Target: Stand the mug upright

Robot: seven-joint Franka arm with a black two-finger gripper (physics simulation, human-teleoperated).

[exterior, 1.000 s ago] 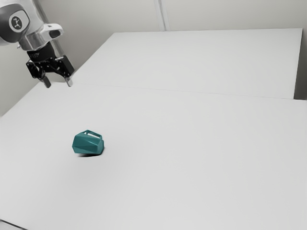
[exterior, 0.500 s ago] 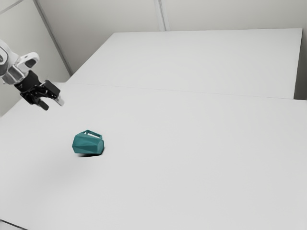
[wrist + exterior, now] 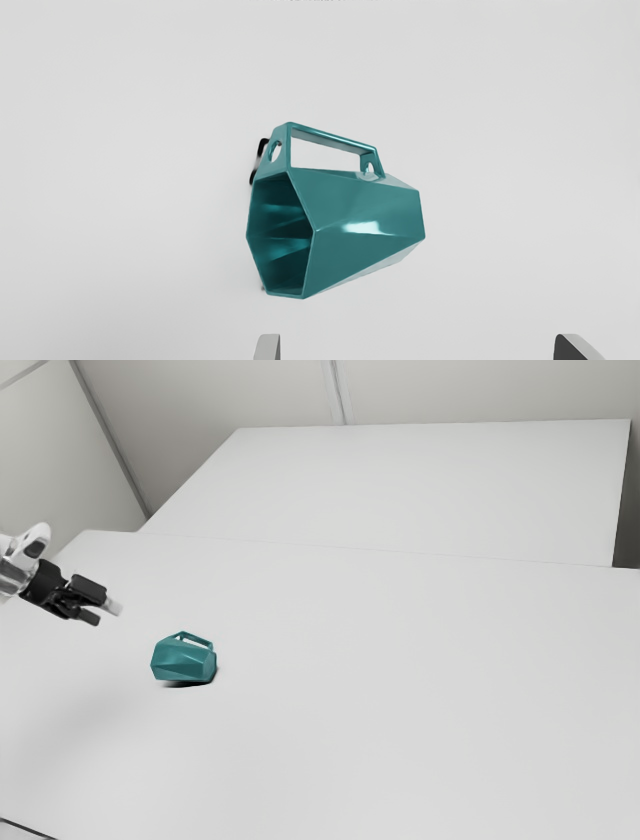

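Mug (image 3: 184,659): lies on its side on the big pale table (image 3: 400,690), so it is not upright.
Mug's long way: in the exterior view it runs mostly from left to right, flat along the table.
Mouth (image 3: 280,235): the wide hole end. It seems to point back to the side the arm comes from.
Base (image 3: 419,215): the thin end, on the far side from the mouth.
Handle (image 3: 332,139): sticks out from the mug's side, with a big gap under its bar. How far it leans up from the table is hard to tell.
Way from gripper to mug: the gripper (image 3: 104,613) is up and to the left of the mug in the exterior view, near it but apart. In the wrist view the mug is out past the fingertips.
Fingers (image 3: 270,347): wide apart. The line from one to the other runs about the same way as the mug is long.
Gripper's hold: let go, with nothing in it and nothing touching it.
Arm (image 3: 14,565): the one arm here, coming in at the exterior view's left.
Next move, as a guess: go closer, pinch the mug, then tip it so the mouth looks up. To pinch across the body, the hand would likely need a turn.
What could go wrong: the smooth, flat sides might slip, or a finger might bump the handle.
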